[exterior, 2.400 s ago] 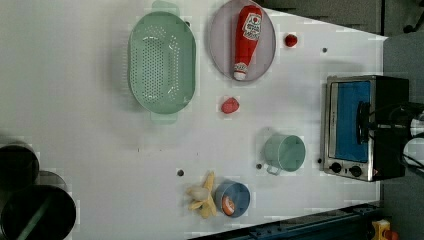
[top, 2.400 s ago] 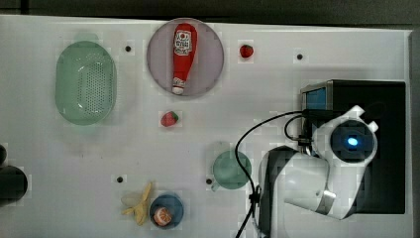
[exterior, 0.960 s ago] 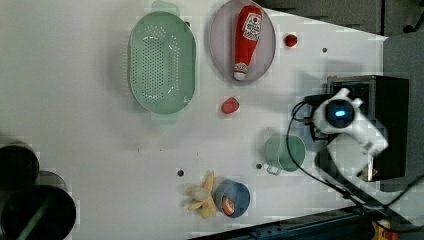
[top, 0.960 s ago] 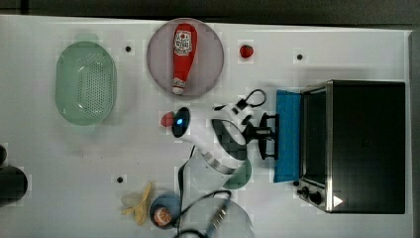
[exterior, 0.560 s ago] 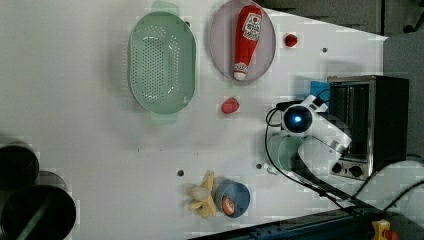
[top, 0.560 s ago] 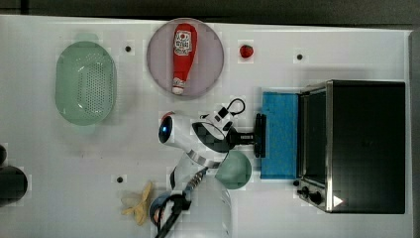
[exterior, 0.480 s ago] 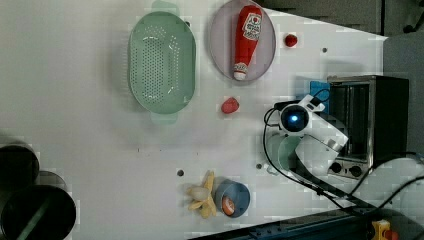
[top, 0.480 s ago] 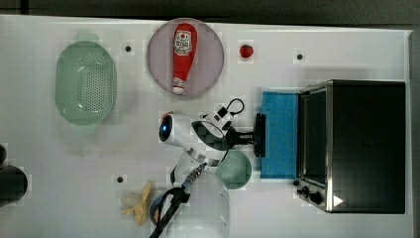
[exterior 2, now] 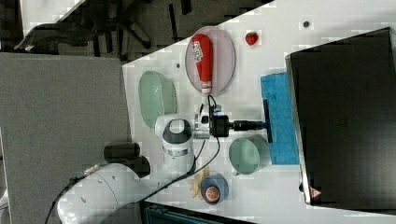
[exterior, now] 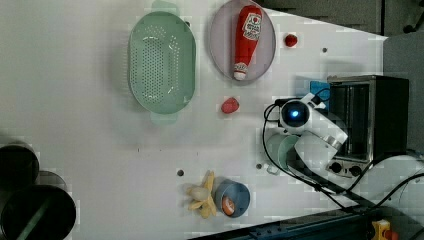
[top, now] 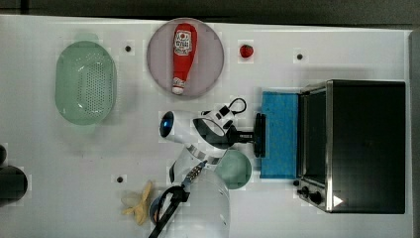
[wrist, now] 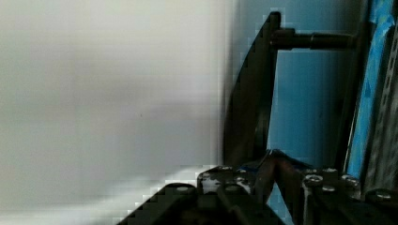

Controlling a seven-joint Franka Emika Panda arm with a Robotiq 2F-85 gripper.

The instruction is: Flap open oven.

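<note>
Blue oven [top: 364,146] door flapped flat, pointing toward top view's left.

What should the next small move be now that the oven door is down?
Probably open the gripper and back off toward the top view's left: the oven door already lies flat, and the gripper is closed on its handle.

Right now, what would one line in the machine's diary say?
stage: oven door pulled down | oven: door lies flat, open | gripper: closed on the door's handle | cup: beside the door
</note>
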